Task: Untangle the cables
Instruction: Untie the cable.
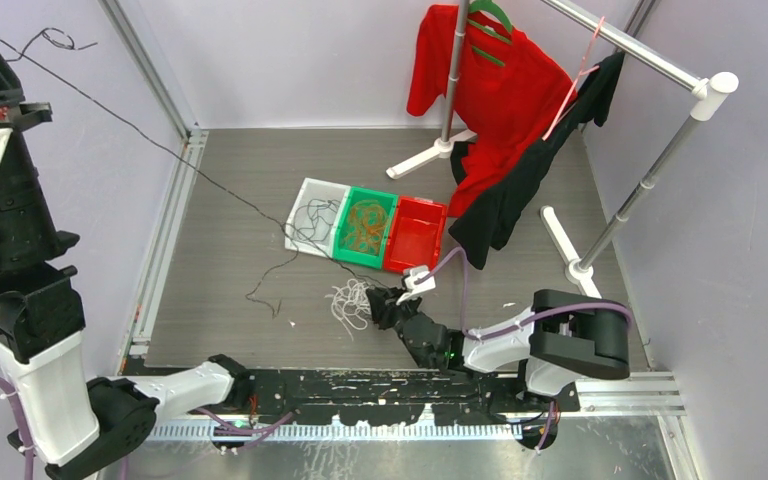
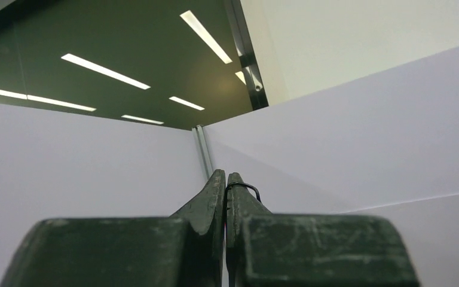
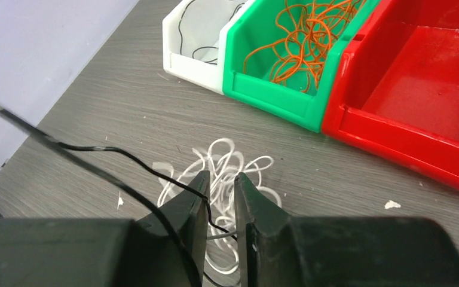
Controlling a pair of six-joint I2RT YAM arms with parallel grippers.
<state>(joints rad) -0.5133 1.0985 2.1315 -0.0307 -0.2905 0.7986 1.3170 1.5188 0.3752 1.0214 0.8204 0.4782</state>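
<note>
My left gripper (image 2: 226, 177) is raised high at the far left and shut on a thin black cable (image 2: 248, 186). That cable (image 1: 160, 148) runs taut down to the white bin (image 1: 303, 200), which holds more black cable. Orange cables (image 1: 364, 224) fill the green bin (image 1: 344, 215). A small pile of white cables (image 1: 348, 302) lies on the table in front of the bins. My right gripper (image 3: 220, 174) hovers low over the white pile (image 3: 233, 158), jaws a little apart, with a black cable (image 3: 95, 147) crossing between the fingers. A loose black cable end (image 1: 265, 290) lies left of the pile.
An empty red bin (image 1: 415, 235) sits right of the green one. A garment rack stands at the back right with a red shirt (image 1: 500, 90) and a black garment (image 1: 505, 200) hanging low near the red bin. Its white feet (image 1: 560, 235) rest on the table.
</note>
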